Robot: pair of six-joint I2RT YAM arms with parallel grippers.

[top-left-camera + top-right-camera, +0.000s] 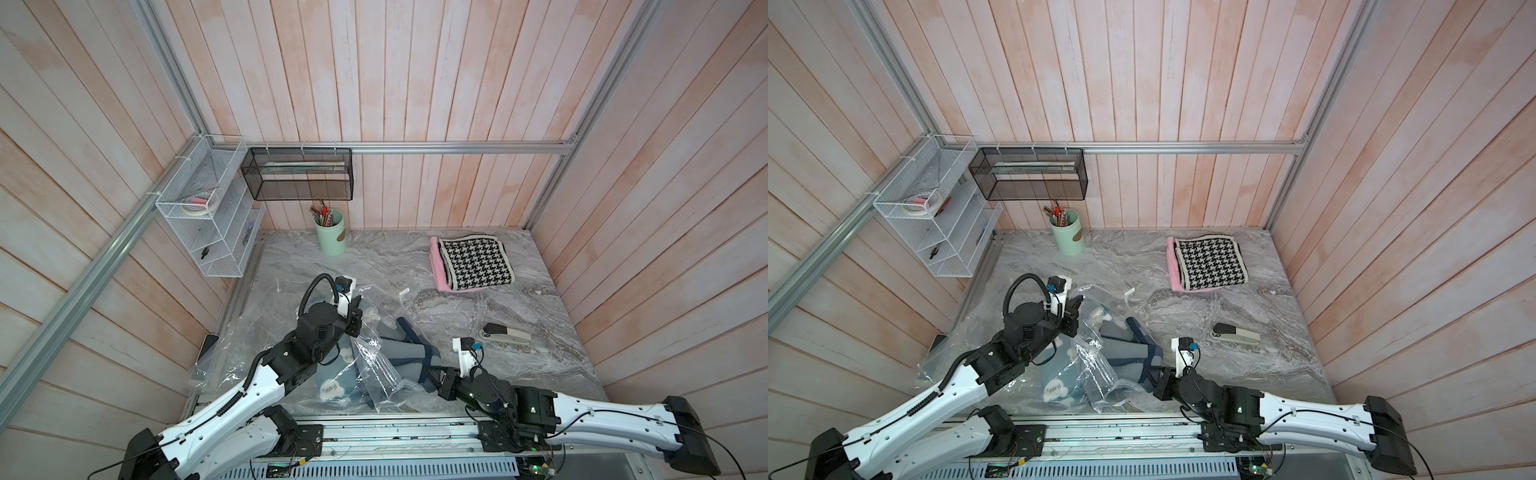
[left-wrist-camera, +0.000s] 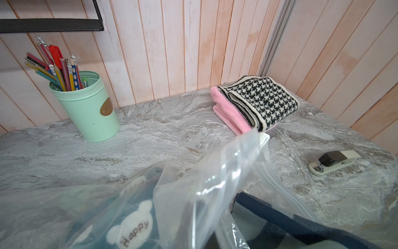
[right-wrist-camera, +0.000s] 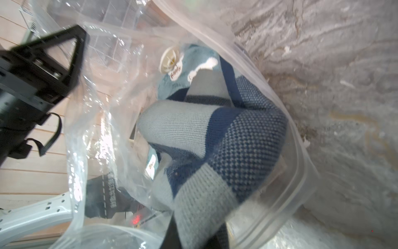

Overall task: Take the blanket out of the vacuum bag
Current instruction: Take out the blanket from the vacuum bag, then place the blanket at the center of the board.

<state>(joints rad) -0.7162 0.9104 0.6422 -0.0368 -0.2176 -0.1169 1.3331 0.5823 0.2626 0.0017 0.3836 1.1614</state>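
Neither gripper's fingers show in its own wrist view; the left wrist view gives a raised flap of the vacuum bag (image 2: 204, 179), and the right wrist view blurs at its lower edge, where the blanket (image 3: 193, 140) runs out of frame; in both top views the left arm (image 1: 257, 382) covers part of the bag, and the clear film is hard to trace against the grey marble table (image 1: 540, 365); the left gripper (image 1: 358, 320) is closed tight and, as far as the top views show, pinches the bag's upper film, which stands lifted off the table; the right gripper (image 1: 432, 379) is closed on the dark blue end of the blanket, near the front edge of the table; the bag lies crumpled at the front left of the table, its zip-rimmed mouth turned toward the right gripper, with a white slider clip (image 2: 263, 138) at its far corner and the round white valve cap (image 3: 169, 59) deep behind the cloth; the blanket is a knit of grey and dark blue checks, bunched in the bag's mouth, its near end reaching to the right gripper; how much of it lies clear of the film I cannot tell; behind it in the bag sits a teal fleece (image 2: 133, 230) with white bears marked "Happy".
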